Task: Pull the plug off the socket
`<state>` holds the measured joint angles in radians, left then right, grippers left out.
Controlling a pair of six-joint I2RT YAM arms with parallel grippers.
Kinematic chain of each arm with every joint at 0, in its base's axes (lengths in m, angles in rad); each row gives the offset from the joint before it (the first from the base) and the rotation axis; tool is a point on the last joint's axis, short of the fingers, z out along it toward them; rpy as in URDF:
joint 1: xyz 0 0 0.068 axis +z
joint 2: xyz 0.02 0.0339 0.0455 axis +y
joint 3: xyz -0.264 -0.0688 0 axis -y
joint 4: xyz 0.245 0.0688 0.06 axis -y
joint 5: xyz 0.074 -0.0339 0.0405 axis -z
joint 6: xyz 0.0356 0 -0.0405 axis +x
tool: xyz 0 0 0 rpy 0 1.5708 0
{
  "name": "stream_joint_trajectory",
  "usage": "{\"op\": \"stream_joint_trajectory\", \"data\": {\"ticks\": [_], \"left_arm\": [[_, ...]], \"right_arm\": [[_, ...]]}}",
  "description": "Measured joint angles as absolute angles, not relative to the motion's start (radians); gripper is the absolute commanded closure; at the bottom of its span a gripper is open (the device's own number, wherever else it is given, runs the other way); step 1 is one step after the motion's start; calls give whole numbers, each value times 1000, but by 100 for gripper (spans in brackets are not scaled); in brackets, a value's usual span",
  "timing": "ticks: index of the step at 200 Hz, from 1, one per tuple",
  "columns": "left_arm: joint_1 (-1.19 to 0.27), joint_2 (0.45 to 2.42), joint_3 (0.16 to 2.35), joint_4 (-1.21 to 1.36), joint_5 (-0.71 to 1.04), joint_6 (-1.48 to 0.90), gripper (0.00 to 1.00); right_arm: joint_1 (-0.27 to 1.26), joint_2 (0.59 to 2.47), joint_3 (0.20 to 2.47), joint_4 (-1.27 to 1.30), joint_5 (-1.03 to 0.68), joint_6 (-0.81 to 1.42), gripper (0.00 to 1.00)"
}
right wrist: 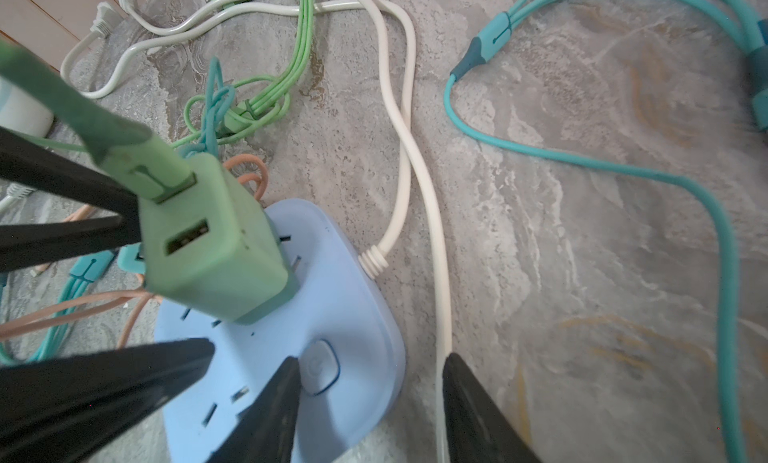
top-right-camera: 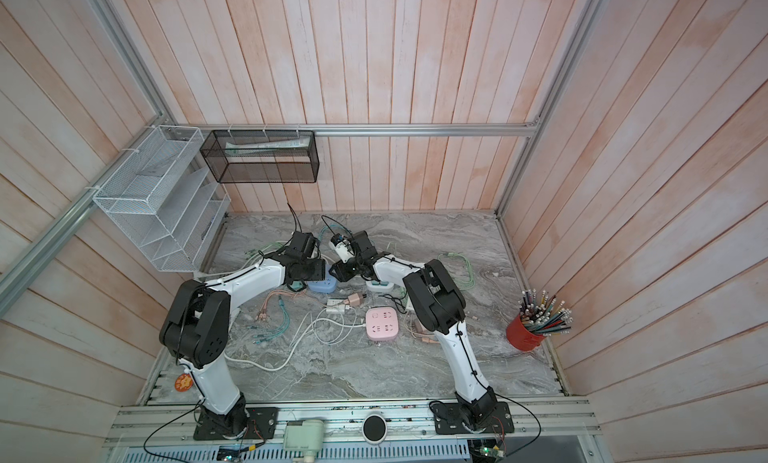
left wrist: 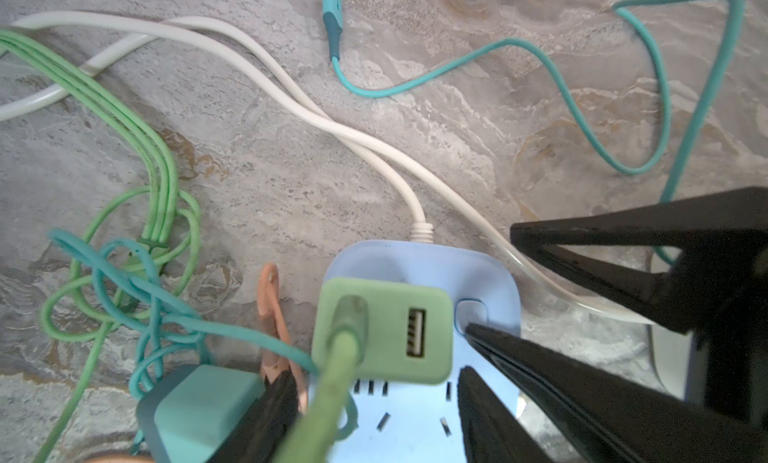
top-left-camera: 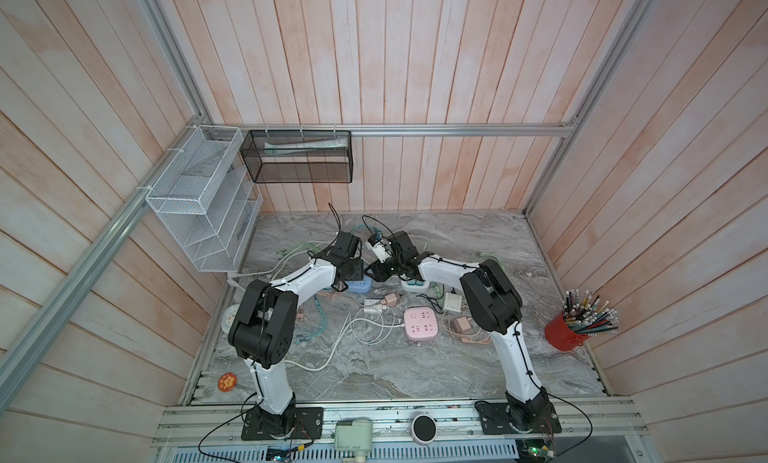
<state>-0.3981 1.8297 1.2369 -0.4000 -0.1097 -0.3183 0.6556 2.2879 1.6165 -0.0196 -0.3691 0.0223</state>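
I am straddling the green plug (right wrist: 216, 249) with my left gripper (left wrist: 374, 373). Its jaws are standing partly open, one finger on each side with a sliver of gap showing, so nothing is clamped. The plug is sitting in the blue socket (right wrist: 353, 298) on the counter (right wrist: 540, 232). My right gripper (right wrist: 370, 357) is also standing partly open and holding nothing. One finger is over the socket top beside its button and the other is outside the socket's edge, with the white cable (right wrist: 432, 215) running between them.
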Motion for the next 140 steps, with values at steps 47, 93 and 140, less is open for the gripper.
{"op": "stream_joint_trajectory", "data": {"ticks": [47, 93, 140], "left_arm": [[-398, 1829, 1165, -386, -119, -314, 38], [-389, 1810, 1142, -388, -143, -314, 39], [-340, 1780, 1110, -405, -170, -319, 39]], "right_arm": [[656, 2288, 1617, -21, -369, 22, 48], [655, 2288, 1618, -23, -369, 22, 48], [654, 2288, 1618, -24, -369, 22, 48]]}}
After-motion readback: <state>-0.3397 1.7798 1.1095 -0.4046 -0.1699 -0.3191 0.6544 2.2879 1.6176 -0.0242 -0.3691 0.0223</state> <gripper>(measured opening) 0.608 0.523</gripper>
